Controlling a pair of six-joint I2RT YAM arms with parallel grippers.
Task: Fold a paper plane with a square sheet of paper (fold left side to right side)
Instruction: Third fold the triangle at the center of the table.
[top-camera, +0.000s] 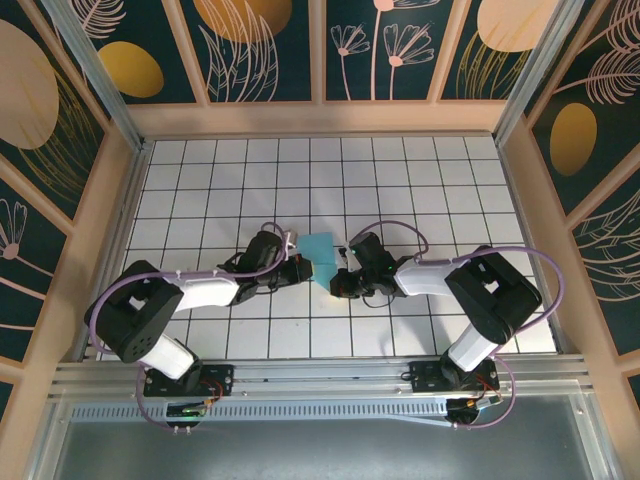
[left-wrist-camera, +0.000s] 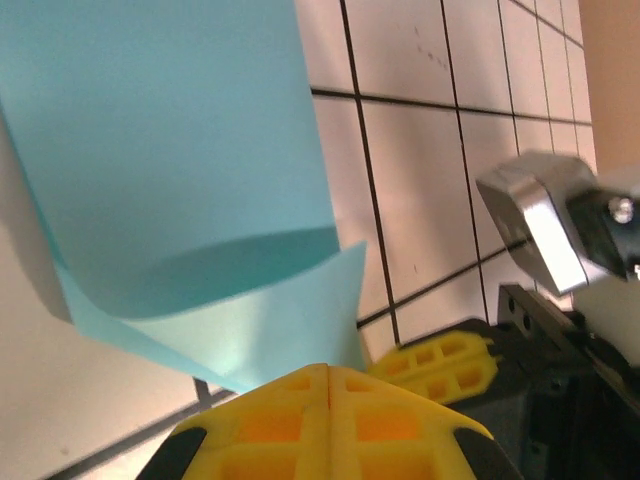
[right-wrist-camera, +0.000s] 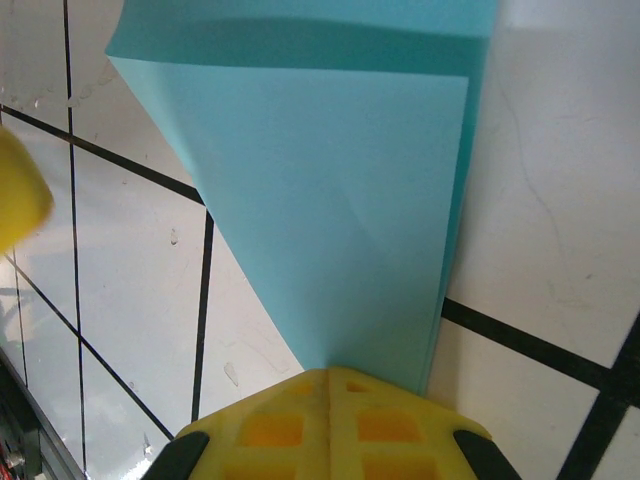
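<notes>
The square sheet of paper (top-camera: 321, 252) is turquoise and lies between both grippers in the middle of the tiled table. In the left wrist view the paper (left-wrist-camera: 170, 150) bends over itself, its upper layer arched above the lower one. My left gripper (left-wrist-camera: 328, 372) is shut, its yellow tips in the air at the paper's left side. In the right wrist view the paper (right-wrist-camera: 340, 200) shows two layers along its right edge and narrows toward my right gripper (right-wrist-camera: 330, 375), which is shut with its tips on the corner. From above, the left gripper (top-camera: 298, 268) and right gripper (top-camera: 338, 280) flank the paper's near edge.
The table (top-camera: 450, 190) is white tiles with black grid lines, walled by wooden frames at the back and sides. The right arm's yellow fingers (left-wrist-camera: 440, 360) and metal wrist (left-wrist-camera: 540, 225) sit close beside the left gripper. Both arm bases stand on the rail (top-camera: 320, 375) at the near edge.
</notes>
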